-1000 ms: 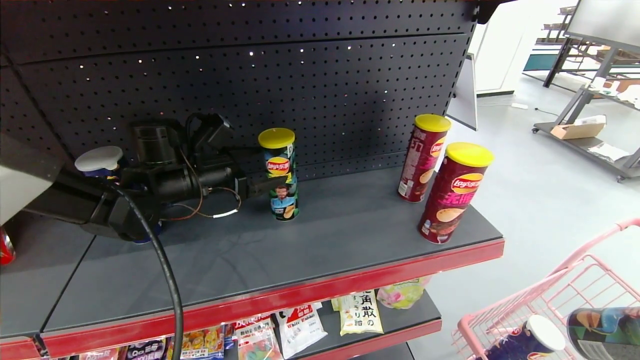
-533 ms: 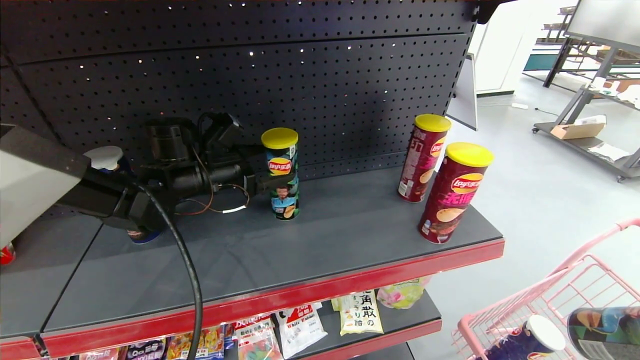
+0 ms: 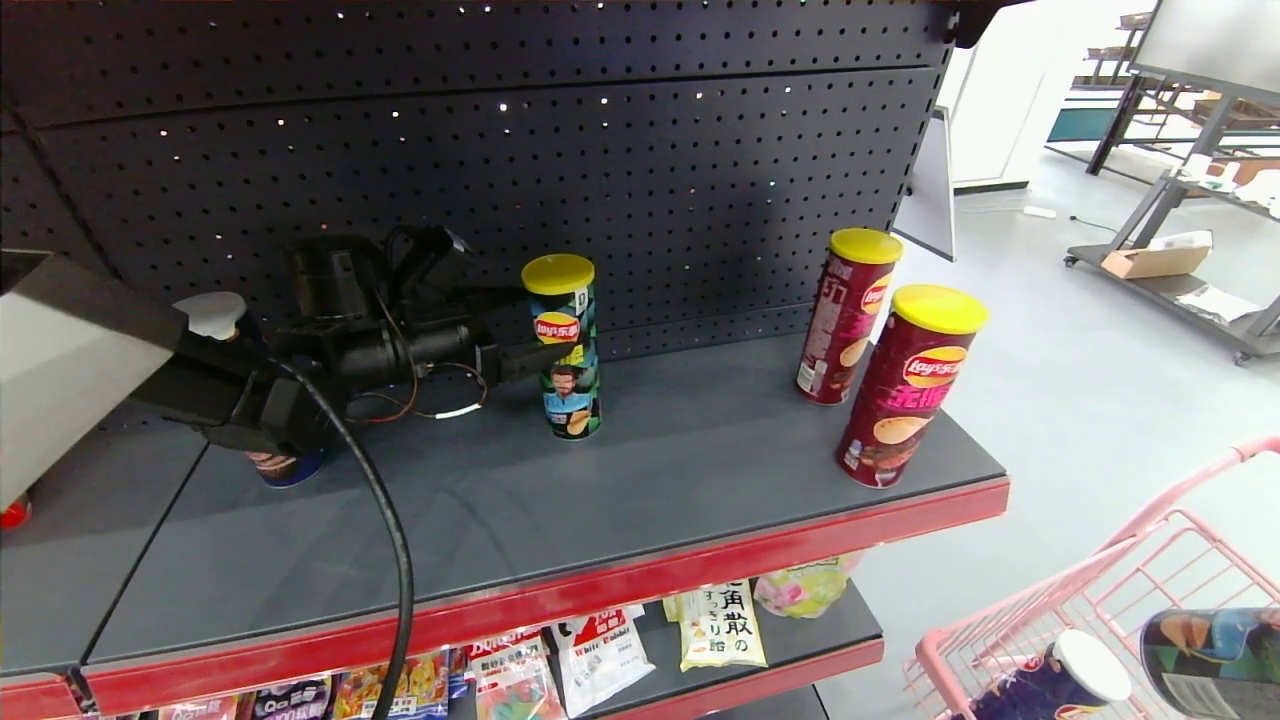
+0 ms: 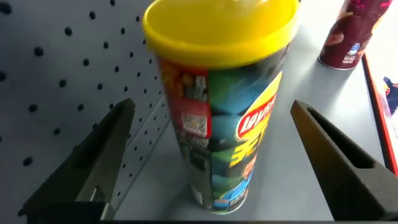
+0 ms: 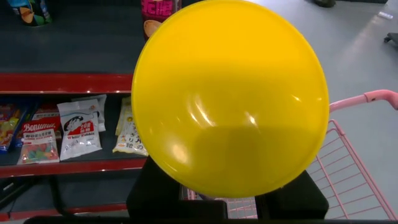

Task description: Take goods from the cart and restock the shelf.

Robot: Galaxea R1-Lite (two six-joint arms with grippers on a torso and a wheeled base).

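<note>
The green can stands upright on the shelf, close to the back edge and about midway along it, just in front of the pegboard back panel. The left gripper sits around it with its jaws spread wide. The left wrist view shows a clear gap on each side, so nothing is pinching the can.

The grasp is still to come, and the step in hand is judged to be moving the gripper in to close on the can. To do that well, the arm should move straight in along the line of its own jaws. It should keep them spread and level, and close them only once both fingertips are past the can's wall. The can is tall and narrow, so a sideways brush high up would likely tip it. The back panel is close on one side, which leaves little room to drift that way. A white-lidded can stands close behind the arm nearer the shelf's left end, so the forearm needs watching on the way in.

Two maroon cans stand at the right end of the shelf, one near the back edge and one near the front corner, well apart from the green can. Beside the pink cart, the right gripper appears to be clamped on a second can. Its yellow lid faces the wrist camera. The open stretch between the green can and the maroon pair would suit it.
</note>
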